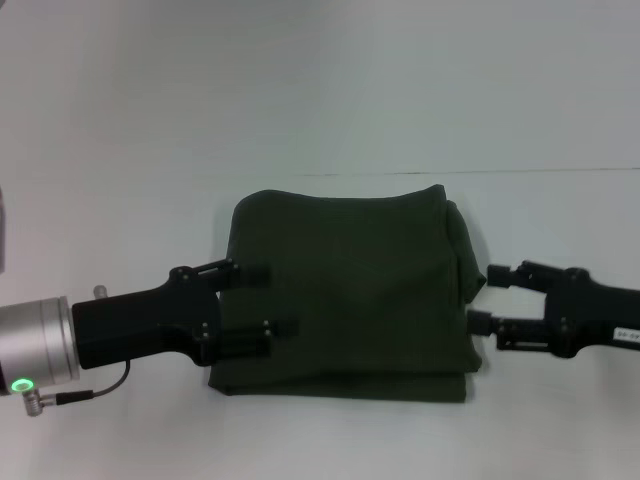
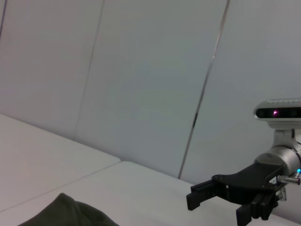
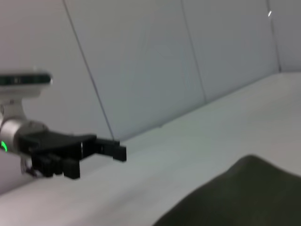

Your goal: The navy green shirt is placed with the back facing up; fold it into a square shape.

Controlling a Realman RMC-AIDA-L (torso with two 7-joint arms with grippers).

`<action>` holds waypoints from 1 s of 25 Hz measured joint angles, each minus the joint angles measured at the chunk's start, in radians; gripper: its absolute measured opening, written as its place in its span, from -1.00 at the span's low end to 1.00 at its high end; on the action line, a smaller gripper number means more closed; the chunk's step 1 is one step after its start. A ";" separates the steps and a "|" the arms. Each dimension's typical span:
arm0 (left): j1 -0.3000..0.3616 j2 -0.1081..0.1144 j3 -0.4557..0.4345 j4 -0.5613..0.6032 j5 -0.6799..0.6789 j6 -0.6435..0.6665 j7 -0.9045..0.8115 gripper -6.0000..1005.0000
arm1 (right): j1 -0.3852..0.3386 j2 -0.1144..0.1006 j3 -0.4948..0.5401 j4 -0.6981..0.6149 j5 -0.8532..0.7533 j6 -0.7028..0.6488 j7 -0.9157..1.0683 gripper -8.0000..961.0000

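Note:
The navy green shirt point(image 1: 345, 290) lies folded into a rough square in the middle of the white table, with a doubled layer along its near edge. My left gripper point(image 1: 270, 300) is open and empty, its fingers over the shirt's left edge. My right gripper point(image 1: 487, 298) is open and empty, right at the shirt's right edge. The left wrist view shows a corner of the shirt point(image 2: 70, 214) and the right gripper point(image 2: 215, 211) beyond it. The right wrist view shows the shirt point(image 3: 244, 197) and the left gripper point(image 3: 94, 155) farther off.
The white table point(image 1: 120, 430) spreads all around the shirt, and a seam runs just behind the shirt. Pale wall panels point(image 2: 141, 70) stand behind it. A cable point(image 1: 90, 392) hangs under my left wrist.

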State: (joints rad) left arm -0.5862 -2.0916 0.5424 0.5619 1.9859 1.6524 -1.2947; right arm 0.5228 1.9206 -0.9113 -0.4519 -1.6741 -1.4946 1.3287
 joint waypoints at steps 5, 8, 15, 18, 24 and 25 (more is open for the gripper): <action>-0.002 0.000 0.004 0.001 0.007 0.002 0.002 0.68 | 0.014 0.017 0.000 -0.005 -0.025 0.013 -0.002 0.93; -0.002 0.000 0.004 0.001 0.009 0.003 0.002 0.68 | 0.016 0.019 0.001 -0.011 -0.025 0.017 -0.002 0.93; -0.002 0.001 0.005 0.004 0.017 0.012 0.001 0.68 | 0.025 0.019 -0.004 -0.011 -0.026 0.025 -0.003 0.93; -0.003 0.001 0.005 0.008 0.026 0.013 0.000 0.68 | 0.028 0.020 -0.005 -0.011 -0.028 0.025 -0.003 0.93; -0.004 0.001 0.005 0.009 0.033 0.013 -0.001 0.68 | 0.030 0.019 -0.006 -0.011 -0.032 0.025 -0.003 0.93; -0.004 0.001 0.005 0.009 0.033 0.011 -0.001 0.68 | 0.031 0.019 -0.006 -0.011 -0.035 0.025 -0.003 0.93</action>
State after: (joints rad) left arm -0.5902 -2.0907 0.5477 0.5707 2.0194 1.6634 -1.2956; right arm 0.5534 1.9394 -0.9173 -0.4633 -1.7090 -1.4701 1.3260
